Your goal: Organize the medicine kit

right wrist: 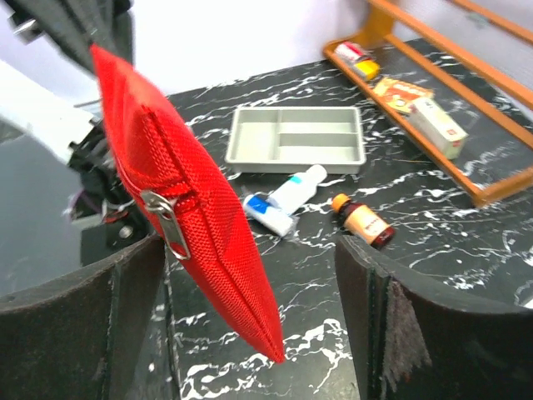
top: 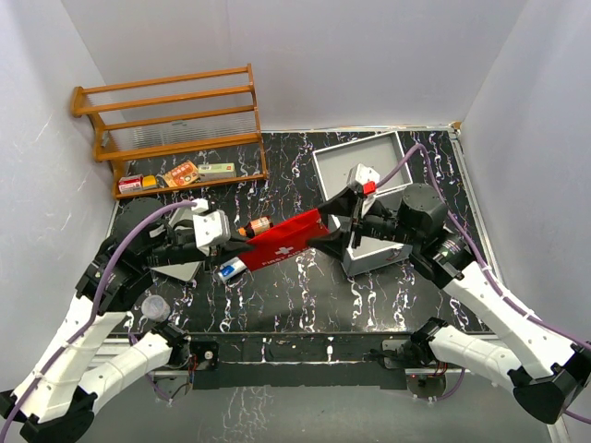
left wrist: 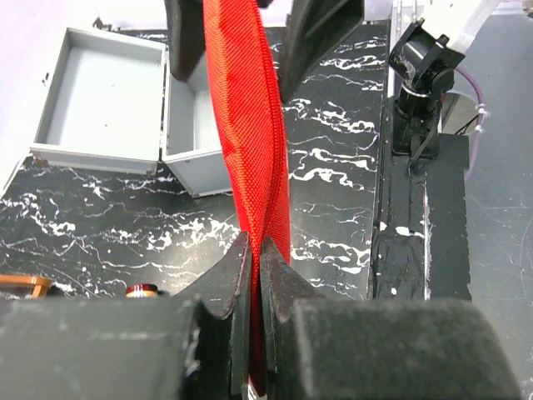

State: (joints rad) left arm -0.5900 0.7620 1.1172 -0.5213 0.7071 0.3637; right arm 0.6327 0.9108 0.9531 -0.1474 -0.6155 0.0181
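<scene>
The red zip pouch hangs in the air over the middle of the table. My left gripper is shut on its left end; in the left wrist view the jaws pinch the red fabric. My right gripper is open at the pouch's right end. In the right wrist view the pouch hangs between the wide-apart fingers, close to the left one, with its metal zipper pull showing. The open grey case sits behind the right gripper.
A brown bottle and a white-blue tube lie under the pouch. A grey divided tray lies beneath my left arm. A wooden rack at the back left holds small boxes. Walls close in on three sides.
</scene>
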